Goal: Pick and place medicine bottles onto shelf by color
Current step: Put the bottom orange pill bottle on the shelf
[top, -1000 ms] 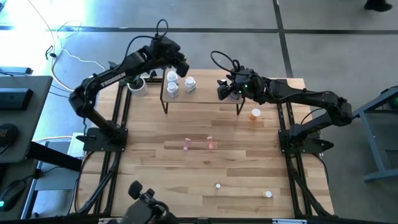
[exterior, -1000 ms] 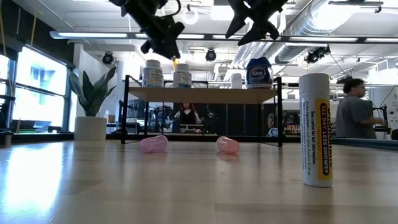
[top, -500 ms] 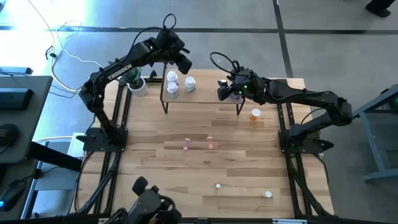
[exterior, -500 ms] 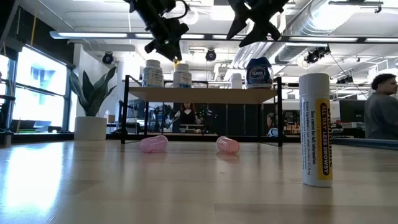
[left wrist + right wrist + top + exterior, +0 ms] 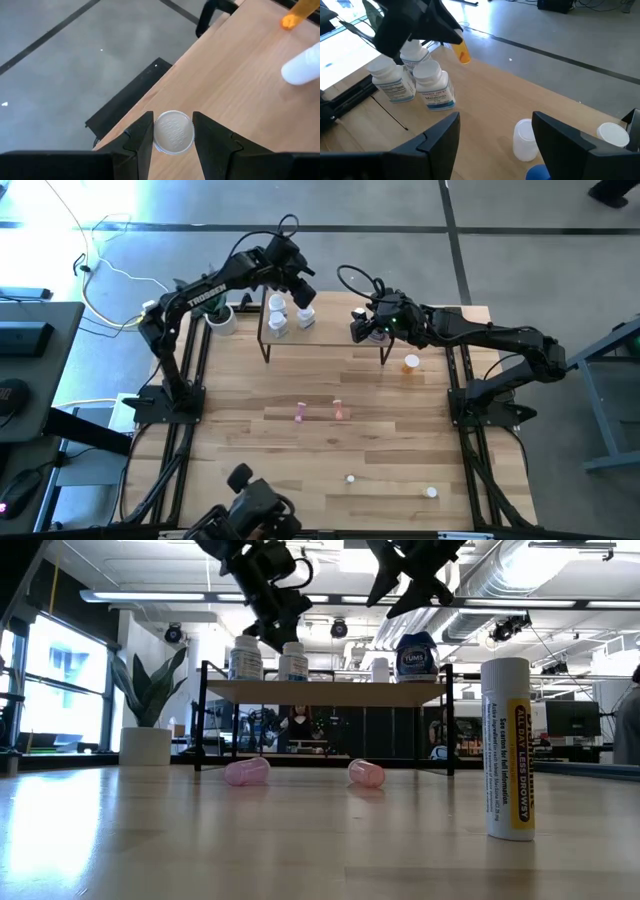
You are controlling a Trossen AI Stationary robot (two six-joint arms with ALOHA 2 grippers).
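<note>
My left gripper (image 5: 303, 292) hangs over the left part of the shelf (image 5: 335, 335), shut on a small amber vial (image 5: 463, 54) with a white cap, just above the white bottles (image 5: 435, 85) standing there. My right gripper (image 5: 495, 122) stands open and holds nothing. It is above the shelf's right end, over a blue bottle (image 5: 416, 655) and a small white vial (image 5: 525, 140). Two pink bottles (image 5: 300, 413) lie on their sides on the table in front of the shelf. An orange vial with a white cap (image 5: 410, 363) stands near the shelf's right leg. My left gripper pinches the vial's round white cap (image 5: 174, 131) between its two fingers, one on each side of it. The fingers slant down from above. The amber body (image 5: 463, 54) sticks out below them, lifted clear of the shelf and the bottles.
Two small white bottles (image 5: 350, 478) (image 5: 430, 492) stand near the table's front edge, the left one tall in the low view (image 5: 507, 748). A potted plant (image 5: 146, 705) stands off the shelf's left end. The middle of the shelf board is bare wood.
My left gripper has gone toward the table's right edge along the shelf with the vial still in its hold. It has sunk a little and tipped further down, so it now hangs over the white bottles.
</note>
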